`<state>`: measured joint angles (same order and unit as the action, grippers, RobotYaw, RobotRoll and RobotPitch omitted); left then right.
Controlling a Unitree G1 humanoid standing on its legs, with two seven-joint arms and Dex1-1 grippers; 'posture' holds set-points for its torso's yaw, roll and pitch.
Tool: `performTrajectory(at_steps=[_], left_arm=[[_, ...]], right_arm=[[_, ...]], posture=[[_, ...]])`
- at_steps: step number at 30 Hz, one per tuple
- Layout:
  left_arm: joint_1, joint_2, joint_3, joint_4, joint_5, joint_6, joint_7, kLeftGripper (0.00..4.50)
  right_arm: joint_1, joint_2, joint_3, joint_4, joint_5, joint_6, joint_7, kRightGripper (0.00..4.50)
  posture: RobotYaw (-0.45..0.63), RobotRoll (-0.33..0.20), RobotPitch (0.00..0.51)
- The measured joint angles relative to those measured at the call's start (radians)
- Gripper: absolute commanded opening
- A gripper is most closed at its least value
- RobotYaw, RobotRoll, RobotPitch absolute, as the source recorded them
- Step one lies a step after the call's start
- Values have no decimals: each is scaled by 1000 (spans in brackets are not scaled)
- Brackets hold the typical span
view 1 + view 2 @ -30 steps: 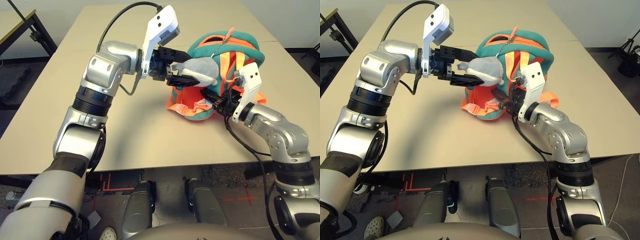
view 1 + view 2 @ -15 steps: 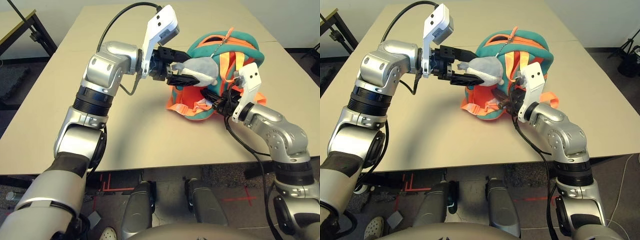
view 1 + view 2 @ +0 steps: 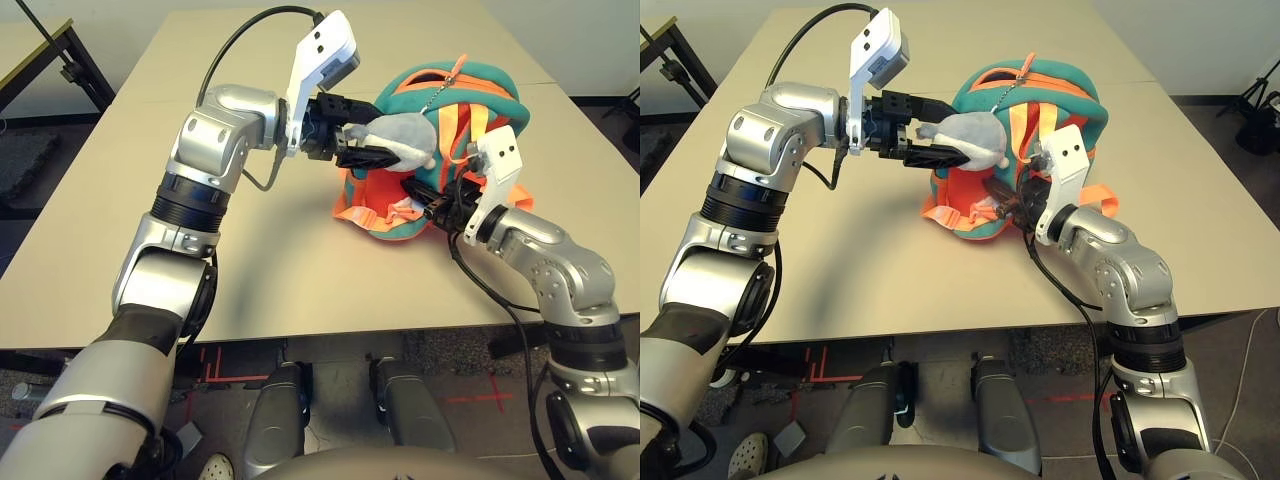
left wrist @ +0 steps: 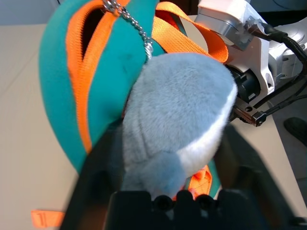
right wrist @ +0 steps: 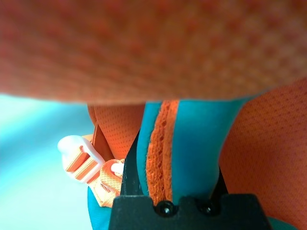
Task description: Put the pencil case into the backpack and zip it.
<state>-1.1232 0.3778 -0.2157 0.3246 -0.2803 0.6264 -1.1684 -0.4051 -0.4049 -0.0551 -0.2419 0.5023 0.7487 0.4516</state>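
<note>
Backpack lies mid-desk between both arms, its long axis running away from the robot. The left hand, arm reaching across, is closing on the grey plush fin; the right hand pinches a teal edge at the near end. No pencil case shows.

The backpack lies on the table. The left gripper is at its left side, the right gripper at its near edge.
</note>
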Motion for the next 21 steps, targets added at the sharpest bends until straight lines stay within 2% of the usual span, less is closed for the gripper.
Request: performTrajectory(at_steps=[4,6,7,11,14,21], left_arm=[[2,-2,0,1,-1,7,-2,887],[2,-2,0,1,-1,7,-4,318],[2,-2,1,1,-1,7,-4,185],[-1,12,12,2,-9,14,-4,158],[-11,49,34,2,-14,16,-4,158],[-48,226,107,12,-30,31,-17,158]], right_arm=[[0,1,1,1,0,-3,0,285],[0,1,2,4,0,-4,1,285],[0,1,2,5,0,-4,1,285],[-1,2,3,6,-1,-5,3,285],[-1,3,5,6,-1,-5,5,285],[0,6,7,7,-4,-8,9,285]], posture=[[-132,0,134],[-132,0,134],[-128,0,136],[-127,0,136],[-127,0,137],[-112,0,140]])
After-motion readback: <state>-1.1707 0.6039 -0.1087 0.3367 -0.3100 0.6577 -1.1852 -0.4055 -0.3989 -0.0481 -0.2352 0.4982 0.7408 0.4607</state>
